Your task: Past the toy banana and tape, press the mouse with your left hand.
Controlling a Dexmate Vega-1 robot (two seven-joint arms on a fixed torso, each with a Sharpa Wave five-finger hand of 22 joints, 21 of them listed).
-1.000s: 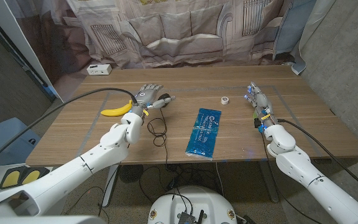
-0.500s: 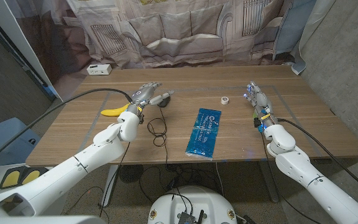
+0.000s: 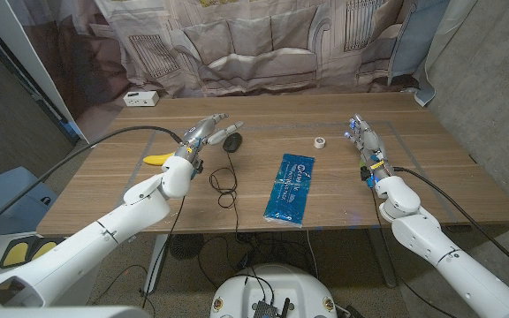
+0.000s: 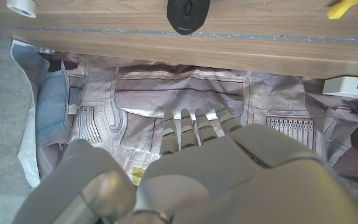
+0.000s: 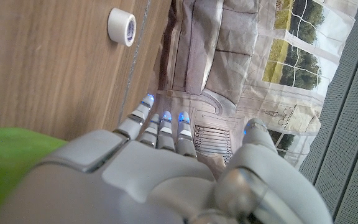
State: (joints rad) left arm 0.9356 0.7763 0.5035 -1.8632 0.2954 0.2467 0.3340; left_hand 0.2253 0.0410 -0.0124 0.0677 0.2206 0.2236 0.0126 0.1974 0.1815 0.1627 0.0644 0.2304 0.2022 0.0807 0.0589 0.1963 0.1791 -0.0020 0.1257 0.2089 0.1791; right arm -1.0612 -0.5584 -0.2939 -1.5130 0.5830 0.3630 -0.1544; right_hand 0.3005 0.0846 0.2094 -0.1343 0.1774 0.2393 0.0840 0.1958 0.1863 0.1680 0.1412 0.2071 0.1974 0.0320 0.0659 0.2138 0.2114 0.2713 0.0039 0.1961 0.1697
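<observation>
While the left arm reaches in over the wooden table (image 3: 431, 177), these are the things that show.

Left hand: the left hand (image 3: 203, 134) is held over the table just beside the mouse, its fingers stretched out and a little apart, holding nothing. From the head view I cannot tell whether its fingertips touch the mouse. The left wrist view shows the palm side of this hand (image 4: 229, 180) with the fingers side by side and straight, pointing toward the table's edge.

Mouse: the black mouse (image 3: 232, 141) lies on the table at the tips of the left hand's fingers, on their right side. The left wrist view shows it (image 4: 189, 14) free of the hand and sitting on the wood. Its thin black cable (image 3: 226, 185) loops toward the robot's side of the table.

Banana: the yellow toy banana (image 3: 158, 160) lies on the table to the left of the left arm's wrist, partly hidden by it.

Tape: a small white roll of tape (image 3: 320, 141) stands near the table's middle, well apart from the mouse and between the two hands. The right wrist view also shows it (image 5: 122, 27).

Right hand: the right hand (image 3: 365, 141) is held above the table's right side, fingers straight and close together, gripping nothing.

Blue packet: a flat blue packet (image 3: 291, 189) lies on the table between the arms, nearer the robot than the tape.

Power strip: a white power strip (image 3: 140, 98) sits at the table's far left corner.
</observation>
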